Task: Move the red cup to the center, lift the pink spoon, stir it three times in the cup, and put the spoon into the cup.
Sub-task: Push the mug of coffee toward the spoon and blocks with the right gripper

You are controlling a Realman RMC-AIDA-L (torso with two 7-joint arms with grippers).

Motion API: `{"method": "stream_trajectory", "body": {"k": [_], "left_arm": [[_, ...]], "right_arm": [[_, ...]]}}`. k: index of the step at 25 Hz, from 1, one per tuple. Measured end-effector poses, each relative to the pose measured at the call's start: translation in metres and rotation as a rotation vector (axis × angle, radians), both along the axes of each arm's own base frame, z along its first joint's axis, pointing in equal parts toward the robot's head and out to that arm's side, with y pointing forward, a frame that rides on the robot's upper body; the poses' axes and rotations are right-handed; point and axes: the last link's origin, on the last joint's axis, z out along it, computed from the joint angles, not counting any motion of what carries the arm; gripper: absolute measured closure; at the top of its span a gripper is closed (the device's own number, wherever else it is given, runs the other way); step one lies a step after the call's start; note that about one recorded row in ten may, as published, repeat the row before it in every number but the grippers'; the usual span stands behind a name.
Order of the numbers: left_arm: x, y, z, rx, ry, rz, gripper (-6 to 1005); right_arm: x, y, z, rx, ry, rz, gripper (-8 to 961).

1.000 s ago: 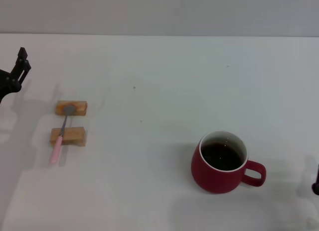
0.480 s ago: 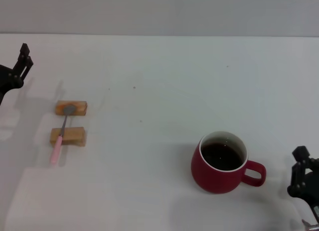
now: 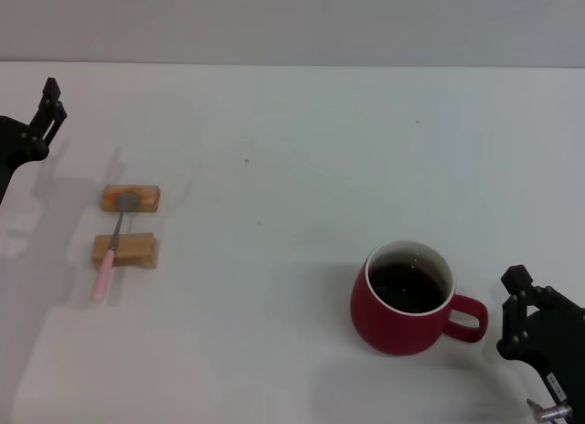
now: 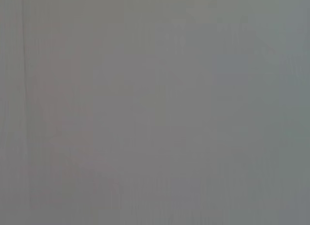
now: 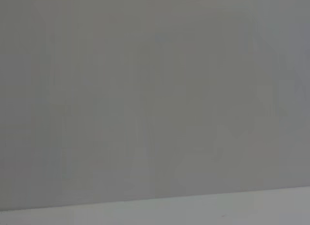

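Only in the head view did we see one red cup (image 3: 403,298), one pink spoon (image 3: 111,250), two wooden blocks (image 3: 131,198); wrist views showed blank grey. We couldn't tell either gripper's state.

The left gripper (image 3: 50,100) hovers at the table's far left edge; the right gripper (image 3: 517,301) hangs near its front right corner.

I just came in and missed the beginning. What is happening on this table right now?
Nothing is held yet. The red cup, with dark liquid inside, stands on the white table toward the robot's right, not at the center. The right claw is close beside its handle but apart from it. The pink spoon lies across two wooden blocks on the left side, untouched. The left claw hovers at the table's far left edge.
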Motion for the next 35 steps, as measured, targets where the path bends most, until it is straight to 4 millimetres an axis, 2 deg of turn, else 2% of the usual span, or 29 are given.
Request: {"method": "stream_trajectory", "body": {"k": [35], "left_arm": [[0.004, 0.003, 0.0, 0.003, -0.001, -0.016, 188]], "right_arm": [[-0.015, 0.01, -0.016, -0.096, 0.019, 0.05, 953]]}}
